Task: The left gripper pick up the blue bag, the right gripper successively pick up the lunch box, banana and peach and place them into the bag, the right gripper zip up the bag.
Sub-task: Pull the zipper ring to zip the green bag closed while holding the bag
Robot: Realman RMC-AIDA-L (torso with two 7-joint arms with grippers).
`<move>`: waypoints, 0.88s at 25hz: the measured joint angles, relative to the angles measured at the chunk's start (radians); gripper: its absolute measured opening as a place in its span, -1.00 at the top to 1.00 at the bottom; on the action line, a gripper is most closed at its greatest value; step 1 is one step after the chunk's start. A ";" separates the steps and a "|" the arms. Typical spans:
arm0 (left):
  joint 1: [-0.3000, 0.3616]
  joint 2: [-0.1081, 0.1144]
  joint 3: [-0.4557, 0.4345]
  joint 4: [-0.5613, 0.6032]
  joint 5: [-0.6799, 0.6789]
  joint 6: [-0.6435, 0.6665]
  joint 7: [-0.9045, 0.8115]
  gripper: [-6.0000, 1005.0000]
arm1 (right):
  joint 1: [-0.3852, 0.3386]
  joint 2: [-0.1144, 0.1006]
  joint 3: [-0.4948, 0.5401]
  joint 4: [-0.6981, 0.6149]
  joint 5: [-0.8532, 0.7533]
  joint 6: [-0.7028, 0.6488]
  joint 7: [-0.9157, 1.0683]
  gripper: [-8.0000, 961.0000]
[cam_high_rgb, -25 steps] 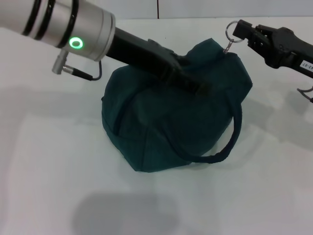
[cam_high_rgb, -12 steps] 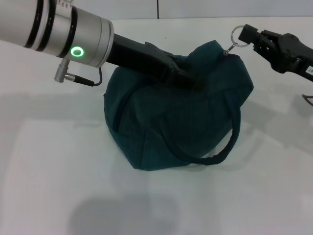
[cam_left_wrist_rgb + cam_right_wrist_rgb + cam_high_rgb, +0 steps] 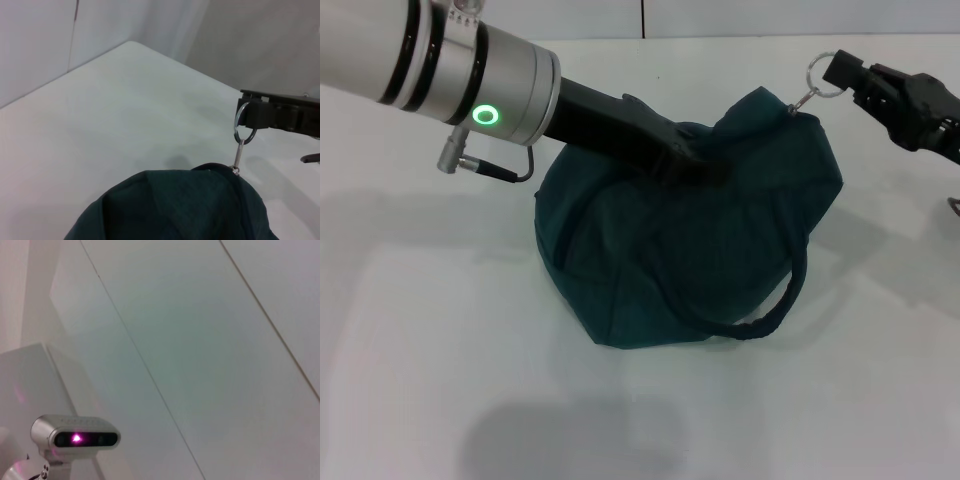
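The blue bag sat on the white desk, bulging, with one loop handle drooping down its near side toward the desk. No lunch box, banana or peach lay in sight, so they were presumably inside. Across its top, the left gripper was buried in the fabric; whether its fingers were parted or pinching could not be told. At the far corner, the right gripper was closed on the ring zip pull, the pull's link stretched taut to the bag's raised corner. The likeliest trouble was the thin ring slipping out of the fingertips under tension, leaving the zip short of its end. If the left gripper's hold proved loose, the whole bag might drag or lift toward the pull instead of the slider running.
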 joint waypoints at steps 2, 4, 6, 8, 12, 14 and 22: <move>0.003 -0.001 0.000 0.000 -0.006 -0.005 0.009 0.23 | -0.003 0.000 0.000 0.002 0.006 0.000 0.001 0.97; 0.004 -0.001 0.001 0.002 -0.009 -0.009 0.010 0.37 | -0.009 0.000 0.000 0.013 0.017 -0.001 0.004 0.97; 0.007 -0.001 0.005 0.005 -0.012 -0.009 0.007 0.50 | -0.010 0.000 0.000 0.036 0.031 -0.001 0.006 0.97; 0.013 -0.001 0.011 0.006 -0.019 -0.010 0.008 0.66 | -0.007 -0.001 0.000 0.067 0.051 -0.001 0.010 0.97; 0.015 -0.001 0.017 0.007 -0.025 -0.010 0.011 0.79 | -0.007 0.001 0.000 0.122 0.095 -0.011 0.018 0.97; 0.016 -0.002 0.018 0.007 -0.029 -0.011 0.011 0.82 | -0.007 0.003 0.000 0.154 0.123 -0.025 0.033 0.97; 0.017 -0.001 0.019 0.008 -0.045 -0.023 0.011 0.88 | -0.010 0.004 0.000 0.236 0.184 -0.026 0.152 0.97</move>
